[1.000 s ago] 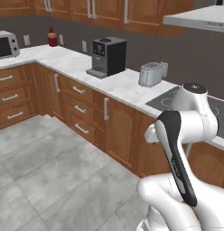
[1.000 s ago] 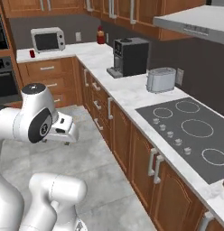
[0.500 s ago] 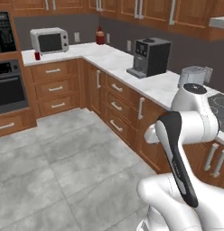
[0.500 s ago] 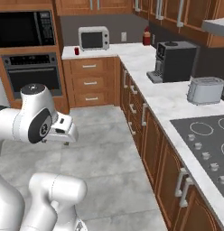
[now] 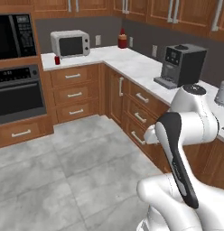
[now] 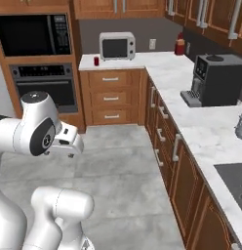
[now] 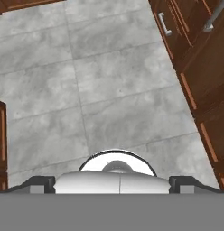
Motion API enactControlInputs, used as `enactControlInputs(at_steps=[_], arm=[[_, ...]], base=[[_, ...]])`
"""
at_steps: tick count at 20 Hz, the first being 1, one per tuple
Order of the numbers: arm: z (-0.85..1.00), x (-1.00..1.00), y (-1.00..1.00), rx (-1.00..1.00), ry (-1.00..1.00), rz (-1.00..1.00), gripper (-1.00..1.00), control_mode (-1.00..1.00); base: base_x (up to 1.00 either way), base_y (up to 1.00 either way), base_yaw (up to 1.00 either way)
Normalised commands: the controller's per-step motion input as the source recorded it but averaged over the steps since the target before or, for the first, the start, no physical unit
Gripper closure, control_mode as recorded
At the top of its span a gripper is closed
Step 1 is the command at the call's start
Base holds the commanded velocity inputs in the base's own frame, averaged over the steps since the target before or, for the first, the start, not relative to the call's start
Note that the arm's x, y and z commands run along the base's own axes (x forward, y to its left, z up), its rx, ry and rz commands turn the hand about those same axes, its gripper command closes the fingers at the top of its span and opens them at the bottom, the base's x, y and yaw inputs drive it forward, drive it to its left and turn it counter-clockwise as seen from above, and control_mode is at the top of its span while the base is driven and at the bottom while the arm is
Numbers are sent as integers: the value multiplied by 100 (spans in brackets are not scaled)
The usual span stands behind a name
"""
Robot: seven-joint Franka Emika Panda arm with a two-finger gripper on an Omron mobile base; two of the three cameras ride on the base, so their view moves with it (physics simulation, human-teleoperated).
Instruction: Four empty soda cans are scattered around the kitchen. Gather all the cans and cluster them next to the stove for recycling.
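The grey tiled floor [image 5: 64,171] lies wide open between the reddish-brown wooden cabinets [image 6: 111,97] and the white marble desk [image 6: 191,107]. A small red soda can [image 5: 57,60] stands upright, long axis vertical, near the desk's front edge, just beside the white microwave [image 5: 70,43]. The jaws are open.

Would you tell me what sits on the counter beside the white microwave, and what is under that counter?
A small red soda can stands left of the microwave. Under the counter are three wooden drawers, shut, so their contents are hidden.
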Motion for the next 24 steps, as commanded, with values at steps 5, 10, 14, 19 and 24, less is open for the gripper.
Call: enactControlInputs(at_steps=[5,10,14,19,24], arm=[[0,0,0,0,0,0,-100,100],[0,0,0,0,0,0,-100,100],[0,0,0,0,0,0,-100,100],[0,0,0,0,0,0,-100,100],[0,0,0,0,0,0,-100,100]], base=[[100,6,11],[100,3,11],[100,3,11],[100,0,13],[100,-2,13]])
